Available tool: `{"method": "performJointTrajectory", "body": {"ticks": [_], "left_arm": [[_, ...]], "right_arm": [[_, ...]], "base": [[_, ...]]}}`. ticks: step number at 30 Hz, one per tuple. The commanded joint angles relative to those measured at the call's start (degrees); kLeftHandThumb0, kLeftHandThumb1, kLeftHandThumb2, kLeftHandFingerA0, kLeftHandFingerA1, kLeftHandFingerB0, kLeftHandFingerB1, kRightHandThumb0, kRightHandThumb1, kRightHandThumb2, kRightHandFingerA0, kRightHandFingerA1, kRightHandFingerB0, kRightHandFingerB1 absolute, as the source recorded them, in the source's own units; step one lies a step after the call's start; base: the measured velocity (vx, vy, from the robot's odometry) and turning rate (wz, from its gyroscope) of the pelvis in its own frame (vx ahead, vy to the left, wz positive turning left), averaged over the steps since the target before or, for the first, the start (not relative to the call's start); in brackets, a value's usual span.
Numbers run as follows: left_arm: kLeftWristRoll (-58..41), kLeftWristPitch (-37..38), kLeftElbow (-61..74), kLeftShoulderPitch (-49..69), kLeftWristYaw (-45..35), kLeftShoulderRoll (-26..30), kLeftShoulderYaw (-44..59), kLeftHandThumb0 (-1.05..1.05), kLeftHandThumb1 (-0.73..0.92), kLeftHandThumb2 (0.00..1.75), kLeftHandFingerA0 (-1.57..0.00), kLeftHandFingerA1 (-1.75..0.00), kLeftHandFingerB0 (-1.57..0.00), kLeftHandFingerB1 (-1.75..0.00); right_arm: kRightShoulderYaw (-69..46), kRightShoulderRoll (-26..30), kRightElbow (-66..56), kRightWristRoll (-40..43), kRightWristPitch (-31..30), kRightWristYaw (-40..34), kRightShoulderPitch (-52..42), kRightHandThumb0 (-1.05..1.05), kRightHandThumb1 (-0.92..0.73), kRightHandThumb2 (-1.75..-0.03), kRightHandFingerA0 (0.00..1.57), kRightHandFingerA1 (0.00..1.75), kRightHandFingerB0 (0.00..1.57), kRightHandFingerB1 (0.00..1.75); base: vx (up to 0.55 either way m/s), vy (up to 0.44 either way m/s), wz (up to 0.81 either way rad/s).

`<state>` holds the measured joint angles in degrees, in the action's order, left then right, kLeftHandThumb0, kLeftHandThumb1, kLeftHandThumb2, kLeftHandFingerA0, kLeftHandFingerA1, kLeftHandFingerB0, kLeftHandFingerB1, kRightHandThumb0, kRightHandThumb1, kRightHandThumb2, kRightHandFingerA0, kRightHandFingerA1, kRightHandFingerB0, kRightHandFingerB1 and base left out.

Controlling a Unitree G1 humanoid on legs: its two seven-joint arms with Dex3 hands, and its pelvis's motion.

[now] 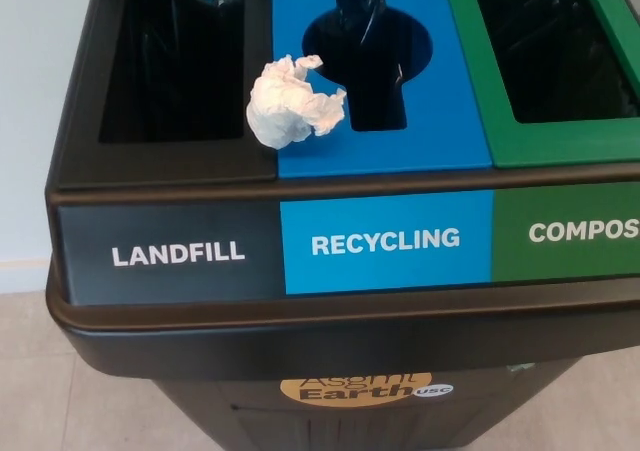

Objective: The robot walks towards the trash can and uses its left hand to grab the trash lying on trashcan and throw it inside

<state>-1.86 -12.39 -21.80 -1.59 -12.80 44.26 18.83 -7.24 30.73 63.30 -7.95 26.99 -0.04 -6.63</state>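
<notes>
A crumpled white tissue (290, 101) lies on top of the bin (300, 331), straddling the seam between the black landfill section and the blue recycling section — partly on each. The landfill opening (175, 61) is at its nine o'clock, just beside it; the recycling hole (368, 56), round with a slot through it, is at its two o'clock, the tissue's edge near its rim. The green compost opening (555, 46) sits well apart at three o'clock. Black liners show inside the openings. Neither hand is in view — their fingers cannot be told.
</notes>
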Motion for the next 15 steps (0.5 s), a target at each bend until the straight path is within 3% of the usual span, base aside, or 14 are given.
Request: {"method": "performJointTrajectory", "body": {"ticks": [1, 4, 5, 6, 7, 15], "left_arm": [[4.8, -6.4, 5.1, -6.7, 0.0, 4.0, -3.8, -1.04, 0.16, 0.64, -0.61, -1.07, -0.54, -0.97], [6.7, -6.6, 6.1, -9.5, -0.1, 5.5, -6.2, -1.05, 0.25, 0.72, -0.58, -1.05, -0.52, -0.92], [7.3, -10.4, 10.5, -11.7, -0.8, 6.6, -7.2, -0.91, 0.24, 0.73, -0.52, -1.03, -0.45, -0.76], [7.6, -12.3, 12.5, -12.7, -1.1, 7.1, -7.7, -0.91, 0.24, 0.73, -0.52, -1.03, -0.45, -0.76], [8.2, -11.2, 14.1, -12.6, -0.7, 7.3, -7.7, -0.81, 0.36, 0.53, -0.53, -0.90, -0.46, -0.67], [7.2, -22.3, 32.7, -21.0, -5.4, 8.7, -10.6, -0.63, 0.50, 0.57, -0.33, -0.55, -0.26, -0.40]], "right_arm": [[-1.0, 1.4, -0.6, 1.7, 0.6, 2.2, -0.1, -0.63, -0.60, -0.58, 0.14, 0.47, 0.23, 0.33], [-0.5, 1.1, 0.0, 1.1, 0.7, 1.8, -0.1, -0.67, -0.59, -0.57, 0.14, 0.48, 0.23, 0.33], [-0.3, 0.8, 0.0, 0.9, 0.8, 1.5, -0.3, -0.66, -0.59, -0.57, 0.16, 0.49, 0.24, 0.35], [-0.2, 0.7, 0.0, 0.8, 0.8, 1.4, -0.3, -0.66, -0.59, -0.57, 0.16, 0.49, 0.24, 0.35], [0.0, 0.8, 0.2, 0.7, 1.1, 1.5, -0.4, -0.67, -0.59, -0.57, 0.15, 0.49, 0.24, 0.35], [0.0, 0.4, -0.3, 1.3, 0.9, 2.5, -0.4, -0.64, -0.60, -0.58, 0.15, 0.47, 0.25, 0.33]], "base": [[0.00, 0.000, 0.00], [0.00, 0.000, 0.00], [0.00, 0.000, 0.00], [0.00, 0.000, 0.00], [0.00, 0.000, 0.00], [0.00, 0.000, 0.00]]}}
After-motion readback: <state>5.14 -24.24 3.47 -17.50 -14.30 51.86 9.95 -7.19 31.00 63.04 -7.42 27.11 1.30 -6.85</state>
